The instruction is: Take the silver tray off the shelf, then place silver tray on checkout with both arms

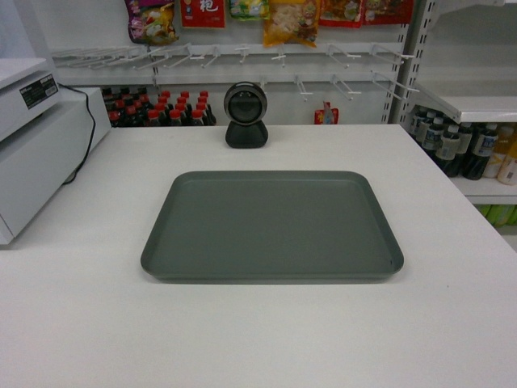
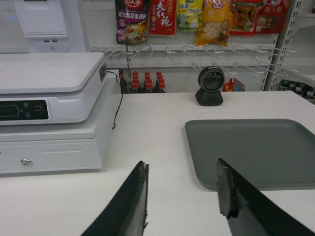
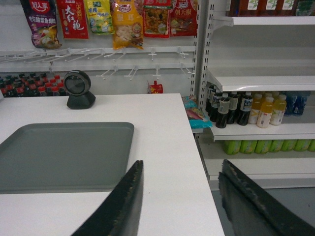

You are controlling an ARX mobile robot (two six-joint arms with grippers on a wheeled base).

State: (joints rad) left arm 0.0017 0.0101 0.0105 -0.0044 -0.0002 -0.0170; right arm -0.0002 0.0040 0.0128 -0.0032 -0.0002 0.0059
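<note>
A large flat grey-green rectangular tray (image 1: 272, 225) with rounded corners and a low rim lies flat in the middle of the frame on a broad white matte surface (image 1: 258, 331). Behind it, at upper centre, a small round black scanner (image 1: 245, 114) stands on the same surface, apart from the tray. A white boxy machine (image 1: 36, 145) sits at the left edge. Red-capped dark bottles (image 1: 161, 108) line up behind, snack packets (image 1: 266, 16) hang along the top, and bottled drinks (image 1: 464, 149) fill white shelves at right.
</note>
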